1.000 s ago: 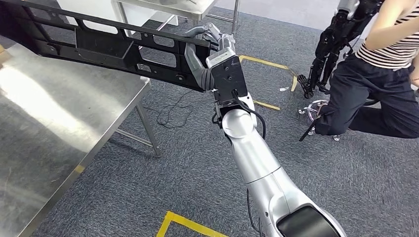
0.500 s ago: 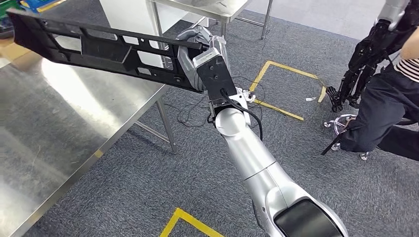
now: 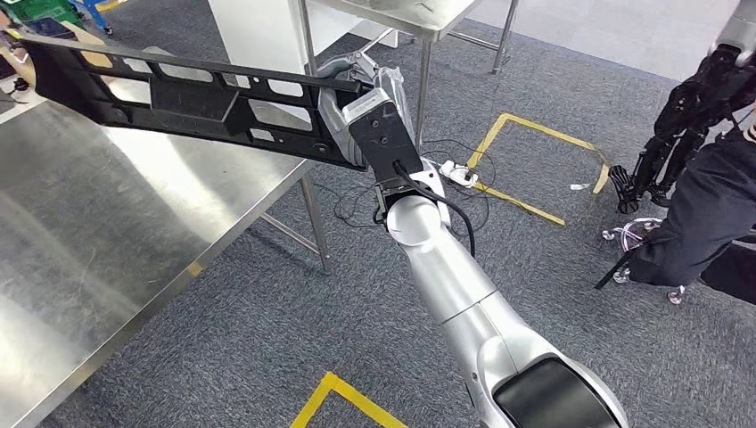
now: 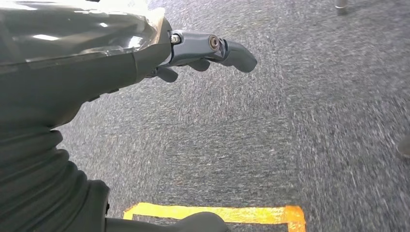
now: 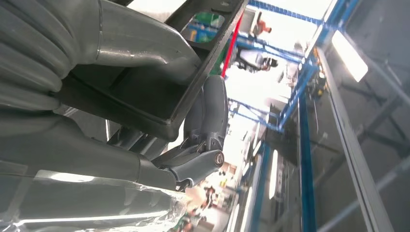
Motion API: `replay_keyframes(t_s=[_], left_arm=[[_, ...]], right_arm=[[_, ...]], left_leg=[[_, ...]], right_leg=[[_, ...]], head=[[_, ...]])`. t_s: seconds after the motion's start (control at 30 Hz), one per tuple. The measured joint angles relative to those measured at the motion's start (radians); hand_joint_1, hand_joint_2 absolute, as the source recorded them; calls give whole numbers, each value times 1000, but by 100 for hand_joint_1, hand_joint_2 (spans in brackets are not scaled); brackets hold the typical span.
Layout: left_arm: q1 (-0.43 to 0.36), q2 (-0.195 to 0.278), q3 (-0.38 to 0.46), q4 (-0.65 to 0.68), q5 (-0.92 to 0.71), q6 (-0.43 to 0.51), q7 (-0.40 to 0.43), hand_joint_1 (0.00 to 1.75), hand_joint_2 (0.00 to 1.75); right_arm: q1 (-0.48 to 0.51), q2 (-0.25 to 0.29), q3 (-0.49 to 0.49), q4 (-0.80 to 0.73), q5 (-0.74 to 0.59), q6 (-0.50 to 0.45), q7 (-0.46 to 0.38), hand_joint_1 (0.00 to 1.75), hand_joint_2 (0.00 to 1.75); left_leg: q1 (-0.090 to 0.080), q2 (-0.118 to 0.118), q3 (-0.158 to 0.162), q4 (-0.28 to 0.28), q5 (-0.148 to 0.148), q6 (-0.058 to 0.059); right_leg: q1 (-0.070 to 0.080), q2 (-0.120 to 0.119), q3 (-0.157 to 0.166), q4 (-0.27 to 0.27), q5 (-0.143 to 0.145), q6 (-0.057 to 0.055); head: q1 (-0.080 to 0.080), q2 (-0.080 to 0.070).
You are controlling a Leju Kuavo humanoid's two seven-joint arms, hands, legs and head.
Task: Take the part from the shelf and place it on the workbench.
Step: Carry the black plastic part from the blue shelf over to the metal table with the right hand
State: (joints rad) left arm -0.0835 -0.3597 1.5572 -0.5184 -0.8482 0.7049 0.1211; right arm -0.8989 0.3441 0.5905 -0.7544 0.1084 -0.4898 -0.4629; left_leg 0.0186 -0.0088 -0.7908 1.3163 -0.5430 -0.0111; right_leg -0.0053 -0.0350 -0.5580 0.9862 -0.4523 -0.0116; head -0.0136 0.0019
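Observation:
A long black plastic part (image 3: 178, 98) with several cut-outs hangs level above the steel workbench (image 3: 107, 232), reaching from its near corner toward the far left. My right hand (image 3: 352, 111) grips the part's right end, just past the bench's edge. In the right wrist view the thumb lies on one side of the part's (image 5: 193, 58) black rim and the dark fingers (image 5: 208, 116) wrap the other side. My left hand (image 4: 203, 53) hangs over grey carpet, fingers apart, holding nothing.
A second steel table (image 3: 401, 13) and a white cabinet (image 3: 258, 31) stand behind the bench. Yellow floor tape (image 3: 526, 160), a power strip with cables (image 3: 455, 174), a dark robot arm (image 3: 686, 116) and a person in dark trousers (image 3: 713, 214) are at the right.
The whole view has swung left, so the bench fills more of the picture and the person slid toward the right edge. The part stays in my right hand, now further over the bench.

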Motion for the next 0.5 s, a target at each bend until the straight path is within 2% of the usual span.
replay_keyframes(t_s=[0.03, 0.07, 0.13, 0.17, 0.2, 0.23, 0.27, 0.3, 0.33, 0.37, 0.4, 0.43, 0.47, 0.5], left_arm=[[0, 0, 0, 0, 1, 0, -1, 0, 175], [0, 0, 0, 0, 3, 0, -4, 0, 175], [-1, 0, 0, 0, 7, 0, -10, 0, 175], [-1, 0, 0, 0, 9, 0, -12, 0, 175], [-2, -2, 0, 0, 9, 0, -13, 0, 175], [-2, -2, 0, 0, 10, 0, -13, 0, 175], [-2, -3, 0, 0, 19, 0, -23, 0, 175], [-2, -4, 0, 2, 40, 0, -42, 0, 175], [-2, -5, 0, 4, 67, 0, -68, 0, 175], [-1, -6, 0, 6, 99, 0, -100, 0, 175], [-1, -7, 0, 10, 127, 0, -127, 0, 175], [-2, -7, 0, 14, 147, 0, -149, 0, 175], [-4, -7, 0, 19, 167, 0, -169, 0, 175], [-5, -7, 0, 25, 186, 0, -187, 0, 175]], right_arm=[[0, 0, 0, 1, 0, 0, 0, 175, 175], [-1, 0, 0, 4, 2, 0, 0, 175, 175], [-7, 0, 0, 12, 7, 0, 1, 175, 175], [-13, 0, 1, 17, 9, 0, 1, 175, 175], [-18, -1, 1, 21, 10, -1, 1, 175, 175], [-20, -2, 1, 26, 11, -1, 1, 175, 175], [-26, -2, 0, 33, 15, -2, 1, 175, 175], [-31, -2, -2, 44, 24, -4, 0, 175, 175], [-36, -2, -5, 54, 37, -7, -1, 175, 175], [-42, -1, -9, 64, 53, -10, -1, 175, 175], [-44, 0, -14, 71, 68, -13, -1, 175, 175], [-43, -1, -20, 74, 81, -16, 1, 175, 175], [-41, -2, -27, 78, 95, -20, 4, 175, 175], [-37, -5, -34, 81, 110, -26, 10, 175, 175]], left_leg=[[1, 1, 0, 1, 2, -1], [3, 5, 18, -34, 24, -2], [4, 41, 97, -179, 85, -1], [4, 47, 136, -253, 116, 8], [3, 41, 156, -292, 127, 21], [2, 11, 155, -293, 130, 35], [0, -29, 154, -293, 132, 43], [1, -66, 152, -294, 137, 41], [1, -99, 149, -295, 141, 33], [0, -112, 144, -294, 141, 24], [0, -99, 137, -284, 133, 17], [-3, -72, 122, -254, 112, 13], [-3, -39, 98, -202, 81, 11], [-2, -16, 68, -137, 48, 7]], right_leg=[[0, -2, 0, 0, 0, 0], [0, -10, 0, 0, -1, 1], [7, -32, 0, 7, -9, 11], [10, -49, 2, 10, -16, 21], [11, -36, -22, 67, -45, 28], [8, -18, -63, 151, -77, 32], [5, 22, -68, 153, -76, 36], [6, 60, -73, 156, -71, 34], [6, 72, -52, 102, -40, 31], [5, 77, -12, 16, -3, 24], [3, 62, -10, 12, 2, 16], [-1, 51, -8, 6, 5, 9], [-1, 40, -7, 4, 7, 5], [0, 29, -8, 4, 7, 2]], head=[[0, 0], [0, 0], [1, 0], [2, 0], [4, 0], [7, 0], [7, 0], [7, 0], [7, 0], [7, 0], [4, 0], [0, 0], [-3, 0], [-7, 0]])
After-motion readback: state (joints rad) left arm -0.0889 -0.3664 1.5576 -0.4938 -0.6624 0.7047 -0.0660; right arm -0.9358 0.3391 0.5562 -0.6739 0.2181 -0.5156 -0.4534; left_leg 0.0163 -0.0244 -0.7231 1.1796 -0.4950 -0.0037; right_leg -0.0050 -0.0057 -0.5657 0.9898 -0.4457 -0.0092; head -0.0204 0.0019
